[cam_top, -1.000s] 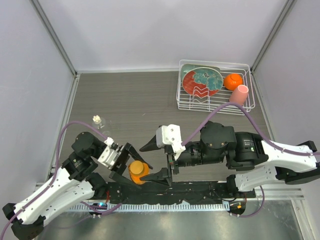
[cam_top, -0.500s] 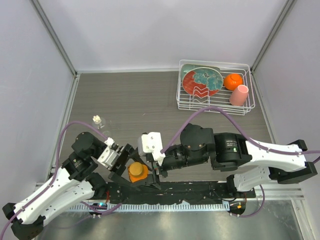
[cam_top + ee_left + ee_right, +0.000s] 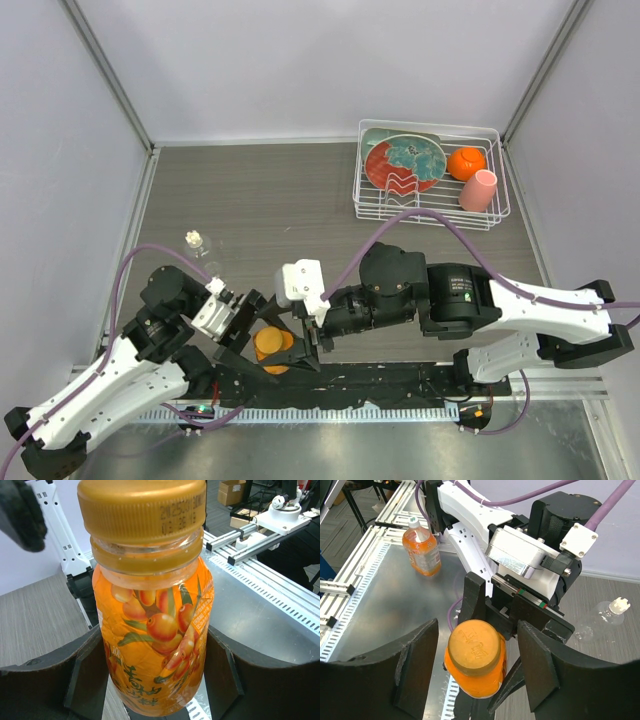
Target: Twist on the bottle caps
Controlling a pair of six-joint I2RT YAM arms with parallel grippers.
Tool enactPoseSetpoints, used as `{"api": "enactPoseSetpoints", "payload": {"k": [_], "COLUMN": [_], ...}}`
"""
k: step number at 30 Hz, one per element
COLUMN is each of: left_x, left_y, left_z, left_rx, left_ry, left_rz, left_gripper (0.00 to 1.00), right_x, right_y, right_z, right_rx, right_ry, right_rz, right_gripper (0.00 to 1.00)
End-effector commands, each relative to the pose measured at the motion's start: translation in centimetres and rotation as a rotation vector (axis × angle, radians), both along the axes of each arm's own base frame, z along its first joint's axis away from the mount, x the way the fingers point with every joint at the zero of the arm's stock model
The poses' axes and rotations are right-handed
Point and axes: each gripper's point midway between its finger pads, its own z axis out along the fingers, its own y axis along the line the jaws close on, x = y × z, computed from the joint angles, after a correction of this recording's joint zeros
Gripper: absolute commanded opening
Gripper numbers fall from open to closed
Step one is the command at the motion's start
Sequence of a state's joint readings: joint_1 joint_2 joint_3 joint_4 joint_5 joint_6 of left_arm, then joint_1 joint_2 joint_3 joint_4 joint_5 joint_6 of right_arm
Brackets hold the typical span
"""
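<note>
My left gripper (image 3: 252, 343) is shut on the orange bottle (image 3: 270, 347) and holds it upright at the table's near edge. In the left wrist view its fingers (image 3: 82, 680) press both sides of the bottle (image 3: 155, 630). The orange cap (image 3: 142, 510) sits on the neck. My right gripper (image 3: 300, 350) is open, with a jaw on each side of the cap (image 3: 474, 646) and a gap to it on both sides. The clear bottle (image 3: 197, 243) stands on the table at the left, its cream-white cap (image 3: 619, 605) on its neck.
A white wire rack (image 3: 430, 217) at the back right holds a plate (image 3: 405, 162), an orange bowl (image 3: 466, 162) and a pink cup (image 3: 479, 189). A second orange drink bottle (image 3: 421, 550) stands on the metal shelf (image 3: 380, 600) beyond the table's near edge.
My right gripper has swung left and come over the orange bottle, its jaws now astride the cap. My left gripper has drawn the bottle slightly toward the near edge.
</note>
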State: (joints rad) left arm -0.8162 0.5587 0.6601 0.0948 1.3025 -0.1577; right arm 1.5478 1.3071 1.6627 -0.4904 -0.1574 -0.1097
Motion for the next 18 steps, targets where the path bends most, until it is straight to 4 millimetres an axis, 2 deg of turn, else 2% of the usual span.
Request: {"api": "enactPoseSetpoints", "payload": {"k": [1,12,18], "left_x": [-0.3,0.0,0.2], "left_y": [0.3,0.1,-0.1], "left_z": [1.7,1.6,1.6], "left_rx": [-0.046,-0.047,-0.049], "left_ry": [-0.035,-0.031,-0.028], "left_rz": [0.001,0.014,0.027], "left_gripper": [0.22,0.21,0.21], "right_x": [0.0,0.1,0.3], "right_y": [-0.8,-0.6,-0.6], "right_z": [2.6,1.5,1.2], "right_rx": [0.088,0.066,0.064], "right_ry": [0.015,0.031,0.039], "right_rz": [0.008,0.013,0.014], "right_gripper": [0.67,0.65,0.56]}}
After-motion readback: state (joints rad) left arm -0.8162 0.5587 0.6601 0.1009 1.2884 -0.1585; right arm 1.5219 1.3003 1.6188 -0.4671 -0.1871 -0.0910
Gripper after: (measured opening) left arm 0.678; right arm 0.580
